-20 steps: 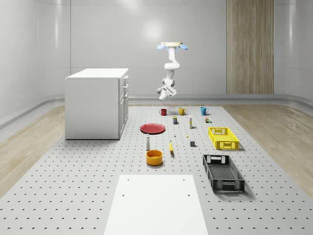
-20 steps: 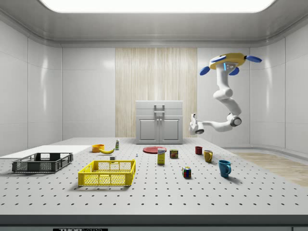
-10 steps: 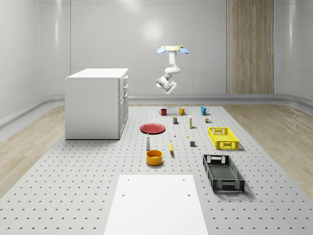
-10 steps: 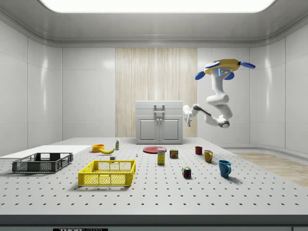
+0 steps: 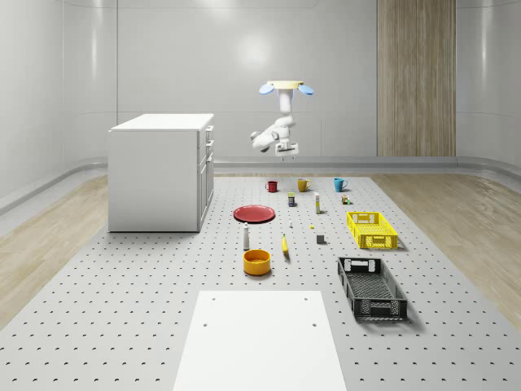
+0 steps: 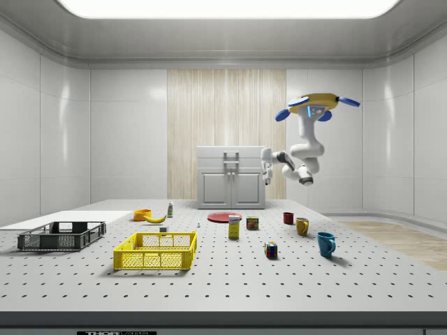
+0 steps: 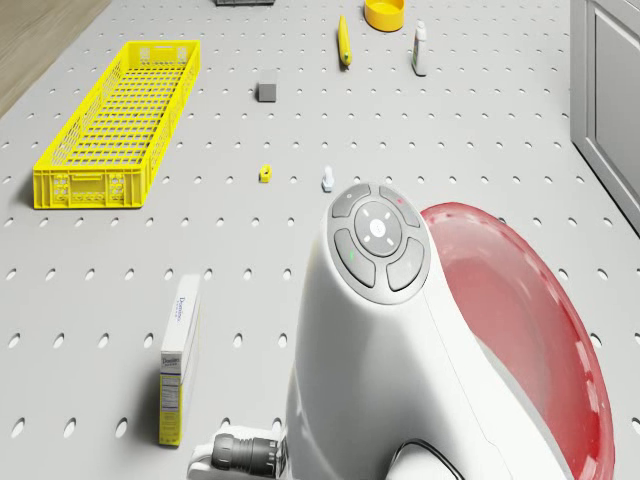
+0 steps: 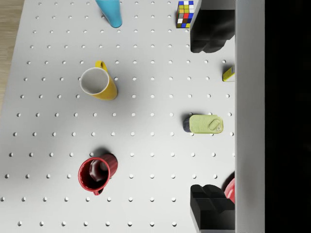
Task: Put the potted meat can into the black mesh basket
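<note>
Starting up close in the wrist view, we've got our gripper [image 8: 208, 119] with its two dark fingers [image 8: 210, 31] spread wide and nothing between them, and the potted meat can [image 8: 204, 124] sits on the perforated table [image 8: 146, 145] right below that gap. Near it we can see a red mug [image 8: 97, 173], a yellow mug [image 8: 99, 84], a blue mug [image 8: 111, 12] and a colourful cube [image 8: 185, 14]. From the drone view, the arm [image 7: 380, 340] hangs over a red plate [image 7: 530, 330], with a yellow basket [image 7: 120, 125] further off. Pulling back to the whole-scene view, our drone [image 5: 286, 86] hovers high above the table's far end, over the mugs, and the black mesh basket [image 5: 371, 287] is well apart from the can, at the near end toward the view's right.
</note>
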